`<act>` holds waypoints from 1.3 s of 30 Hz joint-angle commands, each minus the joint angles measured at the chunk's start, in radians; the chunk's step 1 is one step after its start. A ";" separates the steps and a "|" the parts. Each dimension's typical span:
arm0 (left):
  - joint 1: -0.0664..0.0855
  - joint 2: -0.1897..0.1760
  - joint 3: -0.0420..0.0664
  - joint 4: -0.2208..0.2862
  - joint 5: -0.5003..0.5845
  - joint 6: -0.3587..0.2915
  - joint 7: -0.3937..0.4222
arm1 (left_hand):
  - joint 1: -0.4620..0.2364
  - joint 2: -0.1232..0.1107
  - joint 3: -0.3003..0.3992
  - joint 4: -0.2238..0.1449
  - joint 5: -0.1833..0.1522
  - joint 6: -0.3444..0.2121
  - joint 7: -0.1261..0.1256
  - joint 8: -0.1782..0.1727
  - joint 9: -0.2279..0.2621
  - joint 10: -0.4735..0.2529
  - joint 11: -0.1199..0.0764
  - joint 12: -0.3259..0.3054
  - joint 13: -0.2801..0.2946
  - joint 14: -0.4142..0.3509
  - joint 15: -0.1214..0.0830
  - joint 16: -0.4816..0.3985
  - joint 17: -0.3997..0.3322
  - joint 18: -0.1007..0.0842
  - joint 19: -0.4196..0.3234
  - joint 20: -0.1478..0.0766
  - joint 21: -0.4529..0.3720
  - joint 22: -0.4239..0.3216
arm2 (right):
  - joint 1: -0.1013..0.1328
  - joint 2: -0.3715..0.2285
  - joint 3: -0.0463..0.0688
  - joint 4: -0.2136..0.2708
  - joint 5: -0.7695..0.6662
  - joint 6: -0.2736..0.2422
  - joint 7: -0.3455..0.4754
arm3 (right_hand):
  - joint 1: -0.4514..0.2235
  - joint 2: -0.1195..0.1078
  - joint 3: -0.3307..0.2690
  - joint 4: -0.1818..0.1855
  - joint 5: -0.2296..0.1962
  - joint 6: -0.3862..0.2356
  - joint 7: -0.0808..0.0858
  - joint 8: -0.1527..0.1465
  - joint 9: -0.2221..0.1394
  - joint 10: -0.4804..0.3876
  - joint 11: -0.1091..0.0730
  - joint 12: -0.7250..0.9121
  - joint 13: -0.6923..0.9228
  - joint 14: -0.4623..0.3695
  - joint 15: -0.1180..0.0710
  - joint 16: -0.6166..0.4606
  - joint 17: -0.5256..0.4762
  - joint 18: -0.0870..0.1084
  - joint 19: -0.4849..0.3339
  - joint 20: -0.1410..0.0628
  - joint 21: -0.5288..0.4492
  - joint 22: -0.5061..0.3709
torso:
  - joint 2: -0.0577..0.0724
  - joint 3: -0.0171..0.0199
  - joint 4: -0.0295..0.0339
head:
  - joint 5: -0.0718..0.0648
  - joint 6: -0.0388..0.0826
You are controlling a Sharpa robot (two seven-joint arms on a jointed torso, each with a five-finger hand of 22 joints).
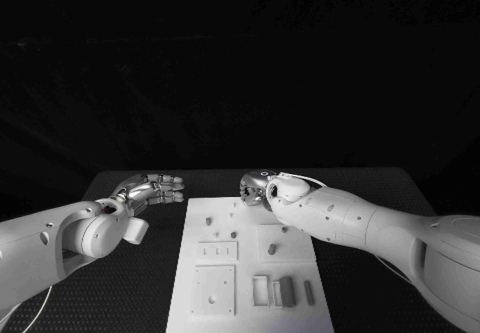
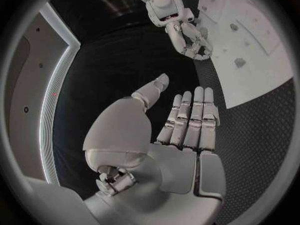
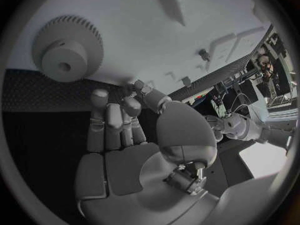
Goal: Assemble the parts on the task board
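A: The left robot hand (image 1: pixel 150 191) hovers over the dark worktop (image 1: pixel 150 277) just beside the task board (image 1: pixel 250 305). Why there?

B: It looks like a waiting pose. In its wrist view the fingers (image 2: pixel 190 117) lie straight and side by side with the thumb out, nothing in the palm, so it is free and clear of the board.

A: And the loose parts?

B: At the board's near end a dark bar (image 1: pixel 287 291) lies beside narrow slots, probably parked until its turn. Mid-board, a small peg (image 1: pixel 271 248) stands on a raised square plate, likely already seated.

A: The right robot hand (image 1: pixel 258 187)?

B: At the board's far edge, its arm crossing above the board. Its wrist view shows the fingers (image 3: pixel 106 125) part-curled with a small part between them and the thumb, and a large gear (image 3: pixel 65 47) lying on the board ahead. I'd judge it has just closed on that small part.
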 commanded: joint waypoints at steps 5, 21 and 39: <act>0.000 -0.002 0.001 0.003 -0.001 0.013 0.006 | -0.008 0.002 -0.005 0.000 -0.006 0.000 0.003 -0.006 -0.001 0.007 0.000 -0.004 -0.002 0.004 -0.001 -0.005 0.002 -0.004 0.005 0.001 -0.006 -0.001 | -0.001 -0.016 0.000 0.039 0.109 -0.113 0.041 | 0.005 -0.013 0.014 -0.001 -0.001 0.034 0.003 0.016 0.014 -0.003 -0.010 -0.008 -0.004 -0.019 -0.010 -0.002 -0.030 0.021 -0.004 0.002 0.003 0.015 | 0.000 -0.0001 -0.0008 | 0.005 0.001; 0.000 -0.003 0.001 0.005 -0.001 0.012 0.005 | -0.007 0.001 -0.004 -0.001 -0.006 -0.001 0.003 -0.006 -0.001 0.006 0.000 -0.004 -0.002 0.004 -0.001 -0.005 0.002 -0.004 0.005 0.002 -0.007 -0.001 | -0.005 -0.021 -0.001 0.076 0.200 -0.100 0.094 | -0.001 -0.019 0.021 0.000 -0.001 0.039 0.000 0.018 0.017 -0.016 -0.013 -0.020 -0.007 -0.042 -0.014 -0.014 -0.054 0.021 -0.016 0.008 -0.004 0.014 | 0.000 -0.0003 -0.0011 | 0.011 0.001; 0.000 0.001 0.001 0.003 -0.001 0.014 0.004 | -0.007 0.001 -0.004 -0.001 -0.006 -0.001 0.003 -0.007 -0.002 0.006 0.000 -0.005 -0.002 0.004 0.000 -0.006 0.002 -0.004 0.005 0.002 -0.009 -0.001 | -0.020 0.018 -0.001 0.071 0.184 -0.071 0.097 | -0.003 -0.019 0.022 0.000 -0.001 0.039 0.001 0.018 0.017 -0.018 -0.012 -0.021 -0.007 -0.045 -0.013 -0.015 -0.054 0.021 -0.019 0.010 -0.006 0.014 | 0.000 -0.0012 0.0007 | 0.007 -0.002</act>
